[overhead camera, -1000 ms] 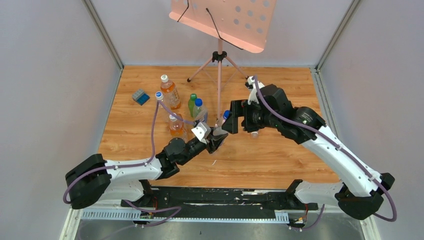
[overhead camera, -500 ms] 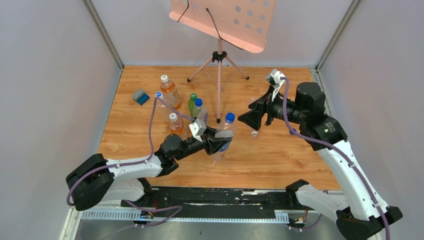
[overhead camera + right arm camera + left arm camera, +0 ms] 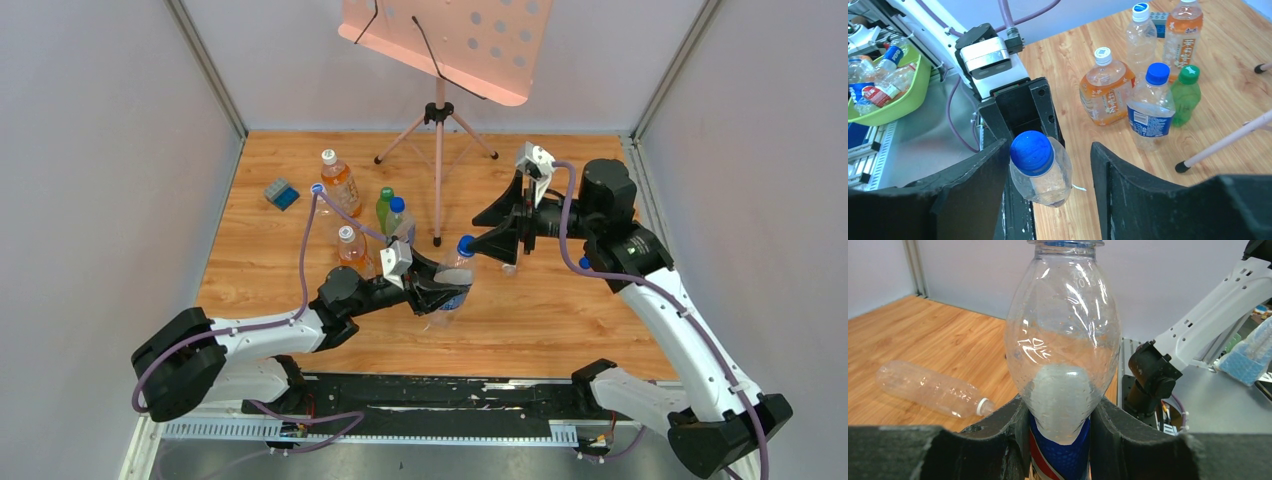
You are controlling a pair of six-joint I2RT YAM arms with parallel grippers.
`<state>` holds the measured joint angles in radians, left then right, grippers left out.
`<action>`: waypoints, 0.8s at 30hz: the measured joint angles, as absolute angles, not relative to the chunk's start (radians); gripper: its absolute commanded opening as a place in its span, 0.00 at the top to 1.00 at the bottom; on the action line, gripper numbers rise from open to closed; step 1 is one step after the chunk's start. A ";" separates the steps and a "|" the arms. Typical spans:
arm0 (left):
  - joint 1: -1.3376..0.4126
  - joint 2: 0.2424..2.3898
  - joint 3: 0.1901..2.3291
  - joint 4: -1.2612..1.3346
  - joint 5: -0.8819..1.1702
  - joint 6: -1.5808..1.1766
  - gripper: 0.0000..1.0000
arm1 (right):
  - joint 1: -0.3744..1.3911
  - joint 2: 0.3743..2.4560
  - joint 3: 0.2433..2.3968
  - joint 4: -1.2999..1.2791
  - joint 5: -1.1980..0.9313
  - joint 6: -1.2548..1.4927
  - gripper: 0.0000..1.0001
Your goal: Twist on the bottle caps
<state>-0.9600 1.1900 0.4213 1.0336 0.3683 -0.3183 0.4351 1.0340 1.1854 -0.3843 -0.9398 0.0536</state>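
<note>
The blue bottle cap [image 3: 1031,151] sat on the clear bottle [image 3: 1063,340] clamped in the left fingers [image 3: 1000,437], between the right fingers [image 3: 973,190], spread clear of it.

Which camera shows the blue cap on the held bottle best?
The right wrist camera: the blue cap sits large and whole inside the right gripper. The overhead camera shows only a small blue dot; the left wrist camera catches just a blue sliver at the top.

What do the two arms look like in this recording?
Both the left arm and right arm have white link shells with black joints and bases. A purple cable loops along each one to a small white wrist camera. Their jaws are black, broad and matte.
</note>
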 measured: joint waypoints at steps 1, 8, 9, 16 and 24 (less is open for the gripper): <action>-0.960 1.190 0.422 1.034 0.373 -0.319 0.92 | 0.435 1.036 1.183 -0.379 -0.953 0.054 0.44; -0.960 1.190 0.422 1.031 0.384 -0.326 0.92 | 0.435 1.052 1.177 -0.352 -1.021 0.058 0.56; -0.959 1.190 0.423 1.030 0.384 -0.327 0.92 | 0.435 1.054 1.177 -0.349 -1.027 0.058 0.58; -0.959 1.190 0.435 1.027 0.383 -0.329 0.92 | 0.435 1.056 1.172 -0.333 -1.061 0.062 0.71; -0.959 1.189 0.452 0.964 0.337 -0.311 0.93 | 0.435 1.050 1.143 -0.310 -1.019 0.087 0.98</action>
<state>-0.9592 1.1893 0.4519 0.9642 0.3367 -0.3107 0.4351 1.0496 1.1427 -0.3096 -1.0187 0.0868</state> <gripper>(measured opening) 0.449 0.348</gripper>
